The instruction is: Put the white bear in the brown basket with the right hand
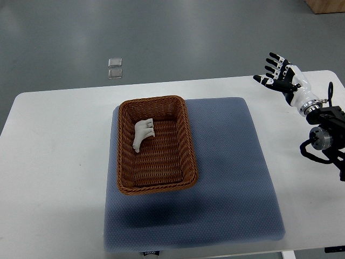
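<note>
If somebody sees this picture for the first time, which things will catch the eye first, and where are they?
The brown basket draws the eye first: it sits on the left part of a blue mat on the white table. Inside it, toward the far left, lies the white bear on its side. At the table's far right edge, the right hand hovers with fingers spread, holding nothing.

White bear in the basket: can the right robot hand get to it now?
Probably yes. The white bear lies uncovered in the open-topped brown basket, and the right robot hand, open and empty, has only the blue mat between.
</note>
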`<state>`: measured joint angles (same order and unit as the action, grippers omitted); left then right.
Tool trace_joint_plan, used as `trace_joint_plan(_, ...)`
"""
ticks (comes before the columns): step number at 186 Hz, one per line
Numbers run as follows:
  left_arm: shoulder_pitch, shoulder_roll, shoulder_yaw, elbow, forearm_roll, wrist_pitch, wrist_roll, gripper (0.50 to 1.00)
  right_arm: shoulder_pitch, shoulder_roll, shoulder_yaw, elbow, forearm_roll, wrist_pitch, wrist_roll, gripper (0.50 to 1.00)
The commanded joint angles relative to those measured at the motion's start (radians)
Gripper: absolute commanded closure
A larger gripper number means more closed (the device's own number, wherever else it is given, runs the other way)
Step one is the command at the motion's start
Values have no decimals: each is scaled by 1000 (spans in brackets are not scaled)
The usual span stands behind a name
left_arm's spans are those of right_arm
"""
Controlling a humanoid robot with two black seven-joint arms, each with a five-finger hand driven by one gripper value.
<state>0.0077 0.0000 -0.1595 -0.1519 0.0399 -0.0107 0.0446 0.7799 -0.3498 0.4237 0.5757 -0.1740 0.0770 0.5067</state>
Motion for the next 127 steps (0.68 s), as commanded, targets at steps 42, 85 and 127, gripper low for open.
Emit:
trace_joint_plan(42, 0, 0, 0, 0, 0, 0, 0, 500, -25, 12, -2, -2, 123, 7, -48, 574)
trace_joint_plan(85, 0, 0, 0, 0, 0, 0, 0, 500, -25, 15, 6, -1, 122, 14, -46, 574)
trace_joint_plan(127, 0, 0, 0, 0, 0, 0, 0, 500, -27, 18, 4, -1, 110, 10, -40, 574)
